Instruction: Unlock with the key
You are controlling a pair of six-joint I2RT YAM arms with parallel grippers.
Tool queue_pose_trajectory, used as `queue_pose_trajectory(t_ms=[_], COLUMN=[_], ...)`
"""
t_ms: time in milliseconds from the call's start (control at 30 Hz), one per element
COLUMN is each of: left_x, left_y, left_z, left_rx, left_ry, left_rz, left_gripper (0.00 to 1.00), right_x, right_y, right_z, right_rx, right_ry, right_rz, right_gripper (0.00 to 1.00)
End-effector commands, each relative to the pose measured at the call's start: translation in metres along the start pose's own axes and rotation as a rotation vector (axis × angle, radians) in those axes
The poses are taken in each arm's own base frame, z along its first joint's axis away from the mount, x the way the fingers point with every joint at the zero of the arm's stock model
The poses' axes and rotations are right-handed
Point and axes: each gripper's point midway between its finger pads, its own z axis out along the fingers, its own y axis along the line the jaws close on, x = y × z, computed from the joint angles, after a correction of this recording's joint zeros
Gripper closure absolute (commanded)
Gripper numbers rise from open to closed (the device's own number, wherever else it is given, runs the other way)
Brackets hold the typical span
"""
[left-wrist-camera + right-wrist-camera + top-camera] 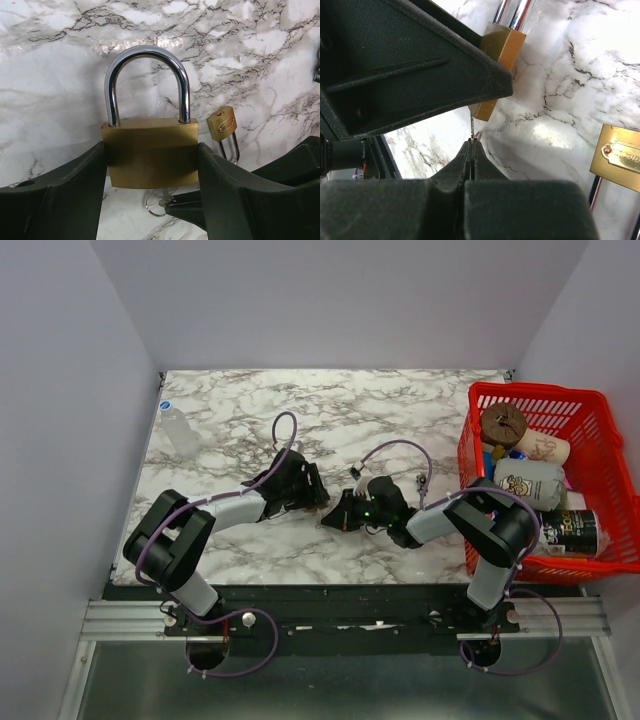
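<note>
Satiny, faintly scuffed brass on the padlock [150,155] body, mirror-polished steel on its shackle [145,55]; same brass on the small padlock [222,124]. Thin bright metal for the key [471,125]. Matt, grainy black plastic on the fingers [60,200] of the left gripper [151,160]. Glossy, smooth marble-patterned table [50,75]. Red plastic basket [535,390].

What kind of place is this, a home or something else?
Most likely a robot test cell in a lab: a marble-patterned table boxed in by plain white walls, a left arm and right arm bolted to a metal rail, and a red basket of cans.
</note>
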Motion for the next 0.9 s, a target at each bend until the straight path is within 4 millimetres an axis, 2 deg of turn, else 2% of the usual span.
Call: queue_pose_trajectory(t_ms=[0,200,500,867], left_x=[0.004,0.003,0.003,0.004], left_y=[0.007,0.006,0.006,0.006], left_z=[0.002,0.002,0.001,0.001], left_rx=[-0.033,-0.031,-0.029,-0.032], left_ry=[0.014,0.014,0.015,0.017], left_rz=[0.013,0.016,0.019,0.019], left_gripper=[1.0,1.0,1.0,1.0], right_x=[-0.004,-0.003,-0.002,0.0], right_y=[0.005,0.006,0.019,0.01], right_z=[0.002,0.002,0.0,0.001], right_rx=[-0.006,-0.009,-0.04,-0.007], right_ry=[-0.008,-0.007,-0.001,-0.02], right_rz=[-0.037,-0.038,-0.078,-0.006], right_gripper=[0.99,0.99,0.99,0.99])
